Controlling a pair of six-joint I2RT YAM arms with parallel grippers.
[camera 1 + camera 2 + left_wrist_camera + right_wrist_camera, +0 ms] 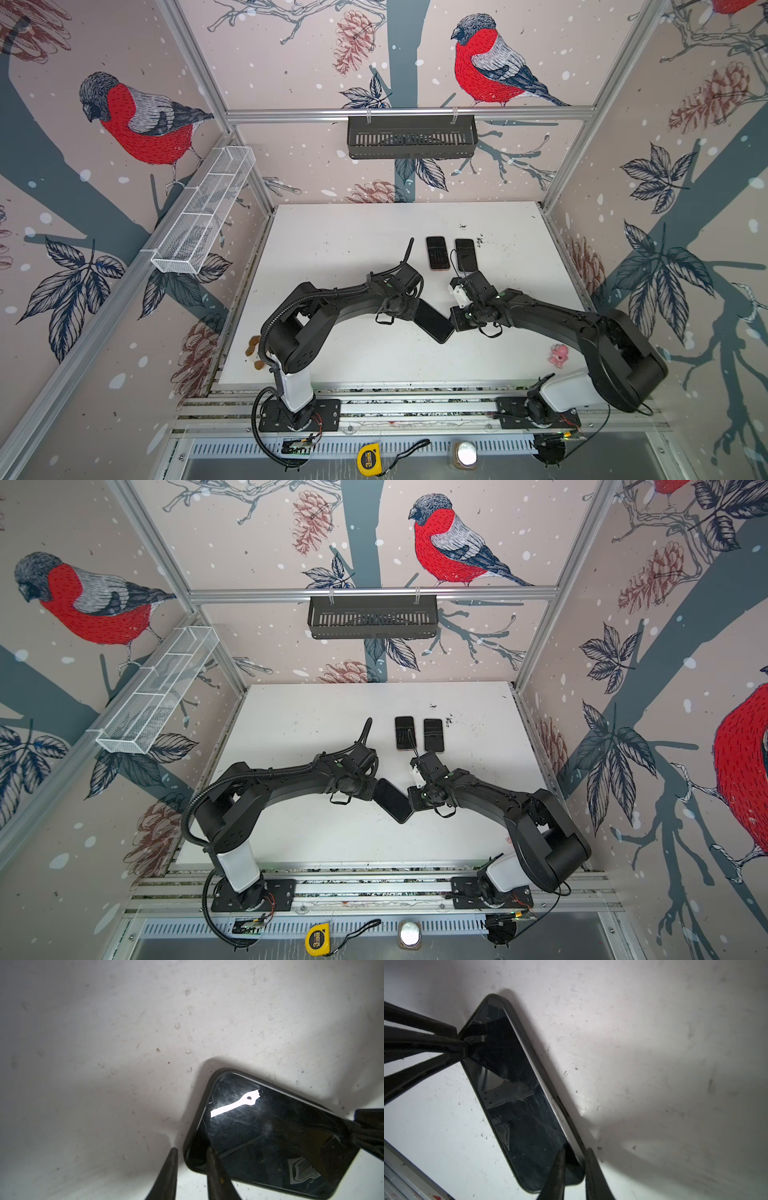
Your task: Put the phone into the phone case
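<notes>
The yellow tape measure (369, 459) (318, 939) is showing "3m" on its black label in both top views. It is lying just beside the aluminium rail (415, 406).

A dark-screened phone (517, 1095) lies in a black phone case (497, 997) on the scuffed white table (654, 1043), a silver edge showing along one long side. The right gripper (575, 1150) straddles the case rim at one corner; the left gripper (459, 1040) straddles the rim at the opposite end.

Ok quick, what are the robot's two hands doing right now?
Left gripper: part open, astride the case rim, at a corner.
Right gripper: part open, astride the case rim at the opposite corner.
</notes>
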